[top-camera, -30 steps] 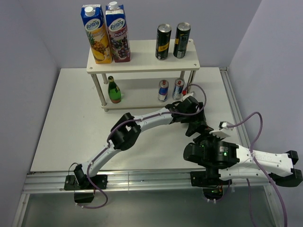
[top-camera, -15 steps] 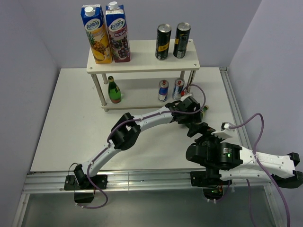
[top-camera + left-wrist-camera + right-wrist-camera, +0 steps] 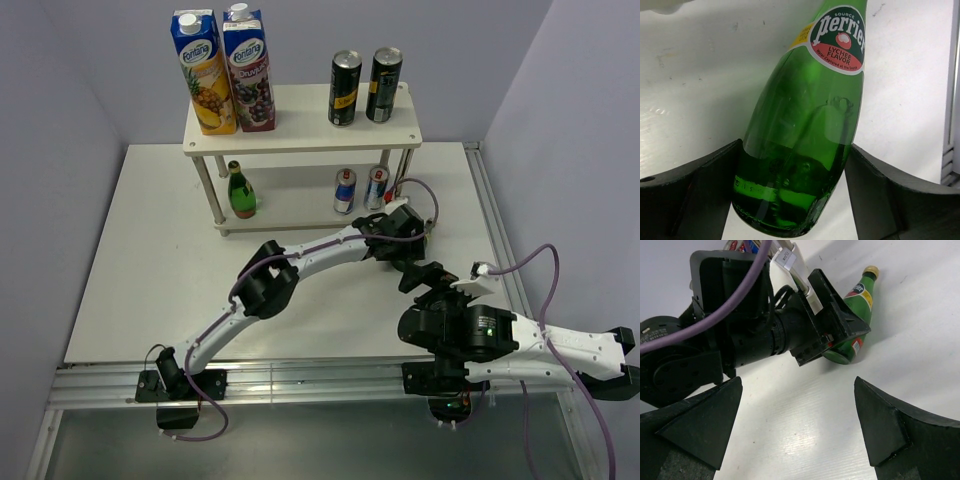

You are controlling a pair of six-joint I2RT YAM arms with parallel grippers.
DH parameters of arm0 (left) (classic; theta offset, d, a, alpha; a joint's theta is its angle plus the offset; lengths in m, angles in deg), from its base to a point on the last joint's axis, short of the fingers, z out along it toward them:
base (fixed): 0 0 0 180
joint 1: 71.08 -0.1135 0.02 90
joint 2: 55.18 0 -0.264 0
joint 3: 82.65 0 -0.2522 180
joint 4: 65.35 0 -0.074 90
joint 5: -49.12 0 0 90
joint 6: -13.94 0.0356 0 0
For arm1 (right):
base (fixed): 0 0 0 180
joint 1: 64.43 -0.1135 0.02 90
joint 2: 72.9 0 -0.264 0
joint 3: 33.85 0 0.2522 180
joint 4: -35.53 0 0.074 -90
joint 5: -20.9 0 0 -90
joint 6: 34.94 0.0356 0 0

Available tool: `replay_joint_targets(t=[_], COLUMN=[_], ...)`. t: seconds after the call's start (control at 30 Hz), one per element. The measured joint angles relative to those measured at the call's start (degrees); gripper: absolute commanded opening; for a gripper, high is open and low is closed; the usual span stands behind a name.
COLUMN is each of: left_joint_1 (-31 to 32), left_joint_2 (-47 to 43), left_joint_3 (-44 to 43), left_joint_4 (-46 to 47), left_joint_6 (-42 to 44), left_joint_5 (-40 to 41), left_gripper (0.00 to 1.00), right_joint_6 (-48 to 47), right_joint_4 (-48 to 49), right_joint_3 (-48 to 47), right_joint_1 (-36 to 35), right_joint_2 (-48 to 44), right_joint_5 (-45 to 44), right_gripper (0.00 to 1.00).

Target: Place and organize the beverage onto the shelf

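Shelf (image 3: 300,140) at the back of the table (image 3: 150,270), a lying bottle (image 3: 805,125) before it.
Top board: two cartons (image 3: 205,75) left, two cans (image 3: 345,90) right. Lower board: upright bottle (image 3: 240,192) left, two slim cans (image 3: 345,192) right. The lying bottle rests on the table off the shelf's right end, between the fingers (image 3: 695,195) of the left gripper (image 3: 796,150).

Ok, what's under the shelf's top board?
On the lower board: one green bottle at left, two silver-blue cans at right. Its back strip is hidden by the top board.

Green bottle (image 3: 800,130), red-and-white label (image 3: 838,42), black fingers (image 3: 690,195), white table (image 3: 700,75).
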Motion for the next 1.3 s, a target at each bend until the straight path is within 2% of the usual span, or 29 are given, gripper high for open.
replay_joint_targets(t=[0.07, 0.17, 0.43, 0.67, 0.73, 0.77, 0.8, 0.9, 1.0, 1.07, 1.3], left_joint_1=[0.37, 1.07, 3.19, 7.06, 8.02, 8.39, 8.72, 9.44, 9.7, 9.84, 9.84], left_joint_2=[-0.31, -3.43, -16.44, -27.26, -29.66, -30.49, -31.04, -31.43, -30.01, -29.29, -27.12], left_joint_3=[0.9, 7.37, 30.16, 46.49, 49.88, 50.99, 51.71, 52.3, 50.38, 48.7, 43.21], left_joint_4=[0.48, 3.91, 8.48, 6.27, 4.81, 3.78, 3.02, 0.79, -3.39, -5.68, -12.66], left_joint_6=[0.37, 0.83, 0.04, -2.49, -3.61, -4.0, -4.37, -5.16, -5.14, -6.19, -6.54], left_joint_5=[1.77, 4.74, 12.7, 18.93, 20.44, 21.09, 21.7, 23.43, 25.55, 25.66, 26.51], left_gripper=[0.14, 0.0, 0.0, 0.04, 0.21, 0.33, 0.5, 0.8, 0.91, 0.94, 0.97], right_joint_6=[-0.42, -0.81, -1.68, -3.5, -4.04, -4.13, -4.31, -4.66, -4.7, -4.63, -5.62], right_joint_4=[0.66, 1.44, 2.71, 4.94, 5.73, 5.9, 6.1, 6.34, 6.25, 6.16, 6.51], right_joint_3=[0.0, 0.0, 0.39, 2.25, 2.25, 2.25, 2.25, 2.25, 2.25, 2.27, 3.37], right_joint_1=[0.0, 0.0, 0.0, 0.0, 0.0, 0.0, 0.0, 0.0, 0.0, 0.0, 0.0], right_joint_2=[-0.09, -0.09, -0.09, -1.07, -1.18, -1.2, -1.2, -1.2, -1.2, -1.27, -3.96], right_joint_5=[0.07, 0.09, 0.28, 0.96, 1.14, 1.22, 1.31, 1.44, 1.66, 1.81, 1.79], right_gripper=[1.0, 1.0, 1.0, 1.0, 1.0, 1.0, 1.0, 1.0, 1.0, 1.0, 1.0])
